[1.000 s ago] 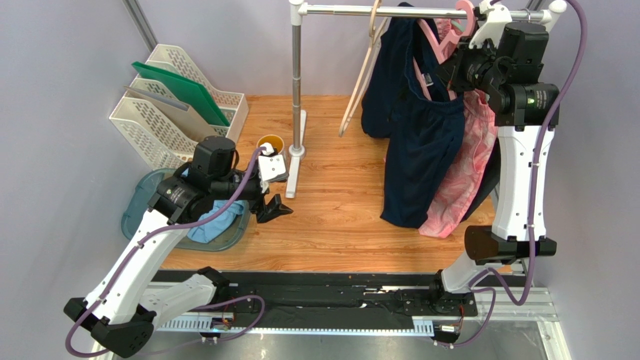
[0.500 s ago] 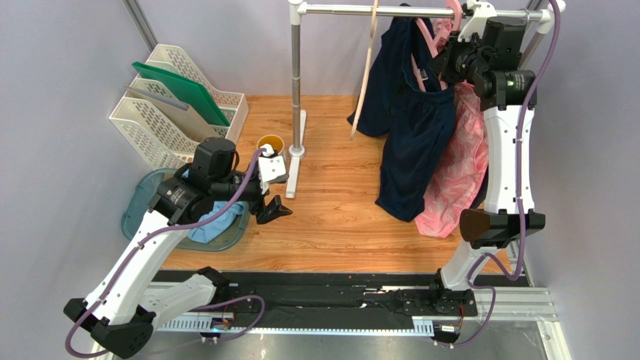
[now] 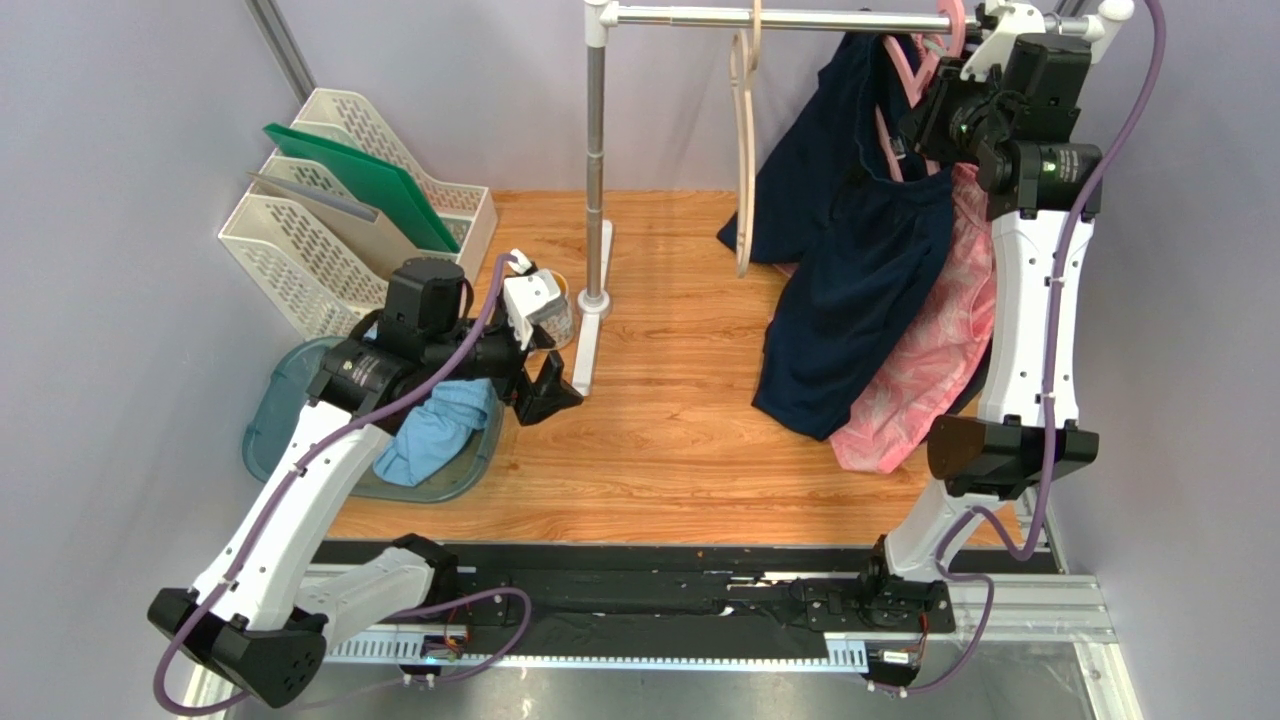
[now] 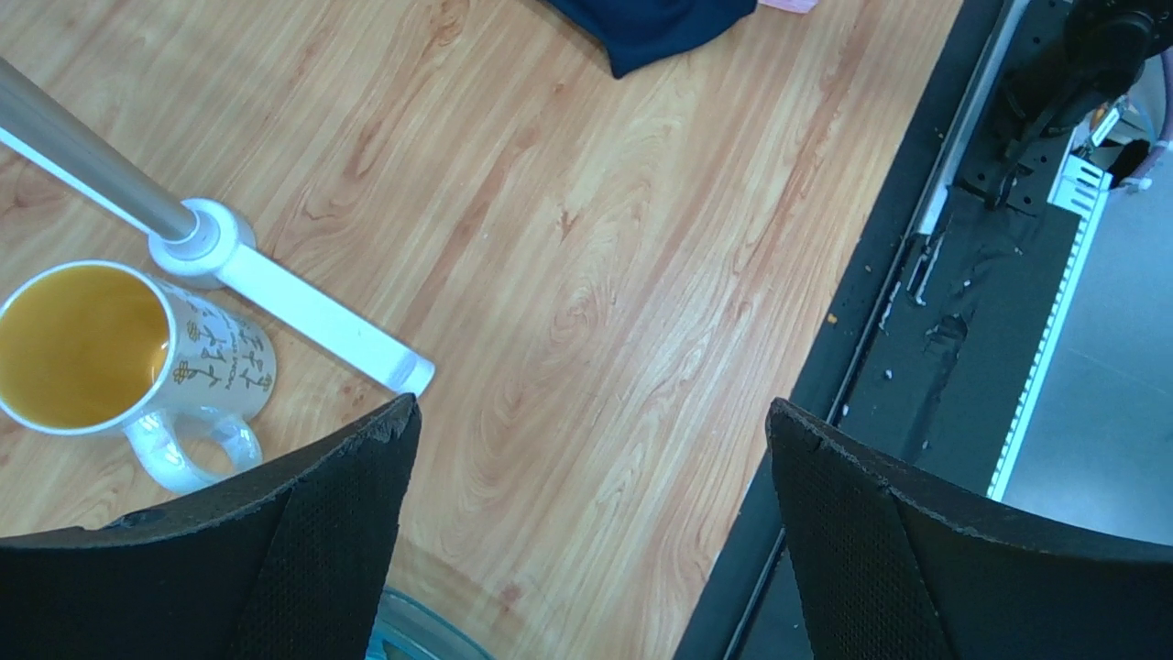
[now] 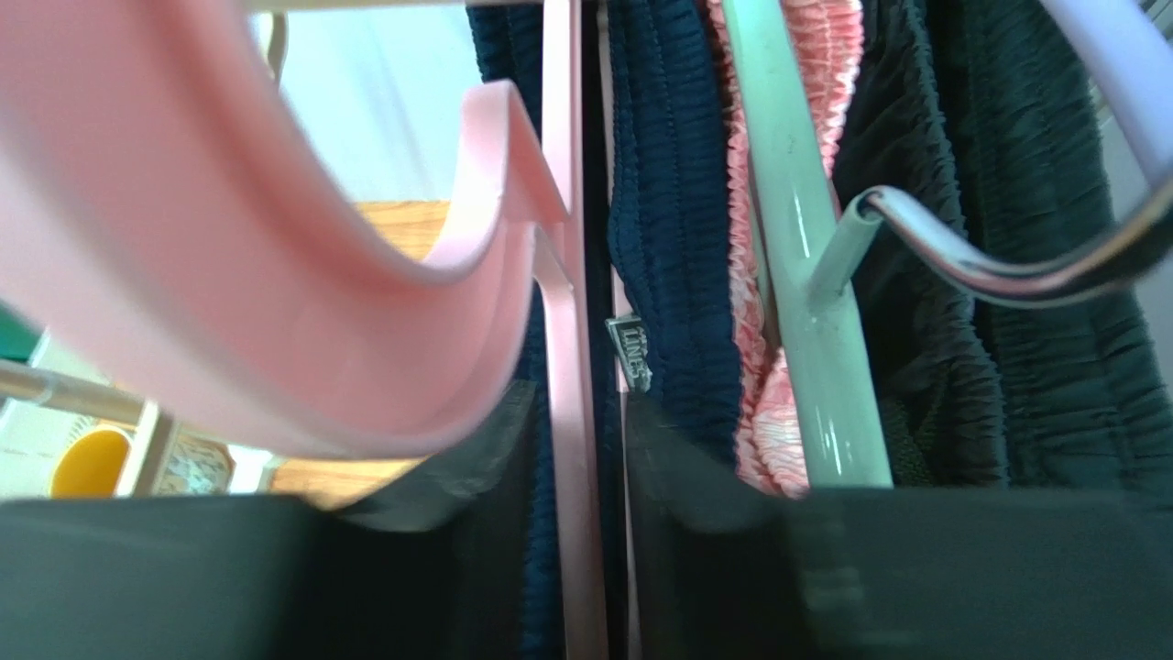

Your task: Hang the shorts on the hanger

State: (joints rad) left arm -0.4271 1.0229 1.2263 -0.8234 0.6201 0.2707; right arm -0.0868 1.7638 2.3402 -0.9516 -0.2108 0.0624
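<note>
The navy shorts (image 3: 849, 293) hang from the pink hanger (image 3: 906, 68) at the right end of the rail. My right gripper (image 3: 929, 128) is high by the rail and opening at the pink hanger's neck (image 5: 572, 468), with the shorts' waistband (image 5: 668, 234) and its small white label (image 5: 631, 351) just beside it. The pink hook (image 5: 276, 316) curves close in front of the camera. My left gripper (image 3: 549, 398) is open and empty well above the wooden table, far left of the shorts; the shorts' hem (image 4: 661, 28) shows at the top of its view.
Pink patterned shorts (image 3: 924, 360) on a green hanger (image 5: 799, 275) hang behind the navy ones. A beige hanger (image 3: 742, 135) hangs mid-rail. The rail's pole (image 3: 597, 150), a yellow mug (image 4: 124, 358), a teal basin (image 3: 278, 428) with a light blue garment (image 3: 436, 428), and white racks (image 3: 331, 210) stand left.
My right gripper has moved right along the rail with the pink hanger and shorts. The beige hanger has swung upright. My left gripper has shifted slightly toward the pole's foot.
</note>
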